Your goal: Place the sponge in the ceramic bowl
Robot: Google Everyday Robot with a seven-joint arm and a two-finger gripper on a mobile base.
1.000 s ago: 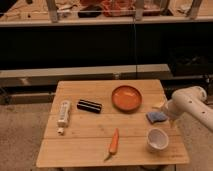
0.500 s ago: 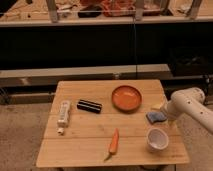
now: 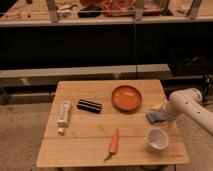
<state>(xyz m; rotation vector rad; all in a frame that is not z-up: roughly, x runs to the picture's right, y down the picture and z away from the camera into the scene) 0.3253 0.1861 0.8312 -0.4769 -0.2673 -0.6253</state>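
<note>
Sponge (image 3: 152,117), small, flat and blue-grey, lying close to the right edge of the wooden table (image 3: 80,147), about halfway between the far and near right corners. Gripper (image 3: 161,110) right at the sponge's far-right end, at the tip of a white arm (image 3: 189,102) reaching in over the right edge; open, not gripping (whether it touches the sponge, cannot tell). Orange ceramic bowl (image 3: 126,97) just left of the sponge and nearer the far edge, apart from it. White cup (image 3: 157,139) upright toward the near right corner. Carrot (image 3: 114,142) by the near edge, around the middle. Black bar (image 3: 89,105) near the table's centre; white tube (image 3: 63,112) along the left edge.
</note>
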